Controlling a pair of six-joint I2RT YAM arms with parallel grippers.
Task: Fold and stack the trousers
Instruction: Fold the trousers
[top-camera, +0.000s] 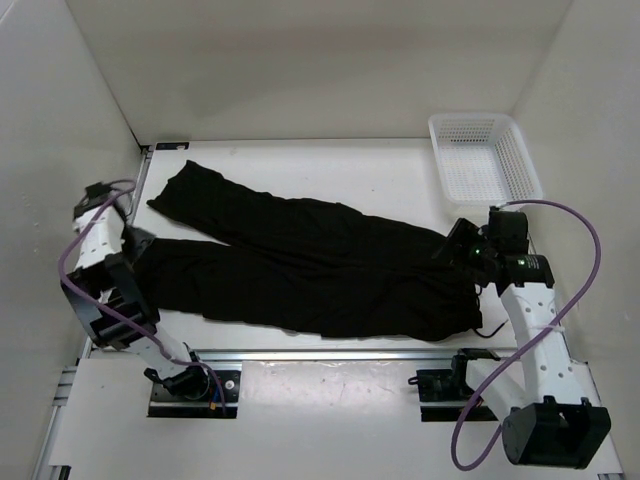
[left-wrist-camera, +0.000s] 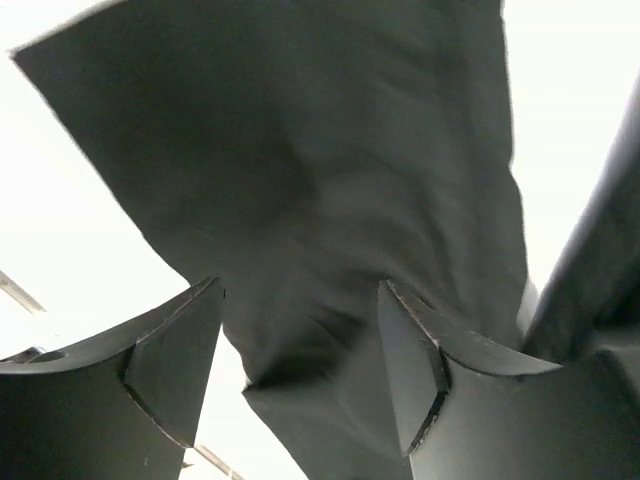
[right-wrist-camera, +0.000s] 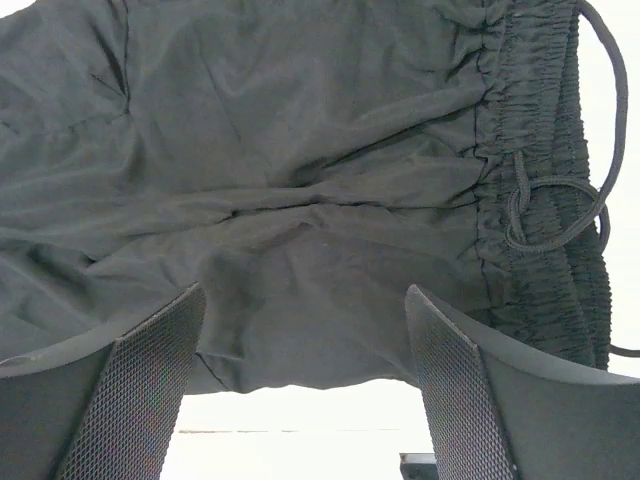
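The black trousers (top-camera: 320, 270) lie spread across the table, both legs pointing left and the waist at the right. My left gripper (top-camera: 138, 243) is at the cuff end of the nearer leg. In the left wrist view it (left-wrist-camera: 300, 370) is open, with the leg's fabric (left-wrist-camera: 320, 150) lying between the jaws. My right gripper (top-camera: 460, 243) hangs over the waist end. In the right wrist view it (right-wrist-camera: 300, 400) is open above the fabric's near edge (right-wrist-camera: 300, 150). The elastic waistband with its drawstring (right-wrist-camera: 540, 200) is to the right.
A white mesh basket (top-camera: 520, 160) stands at the back right corner. White walls enclose the table on the left, back and right. A metal rail (top-camera: 330, 355) runs along the near edge between the arm bases.
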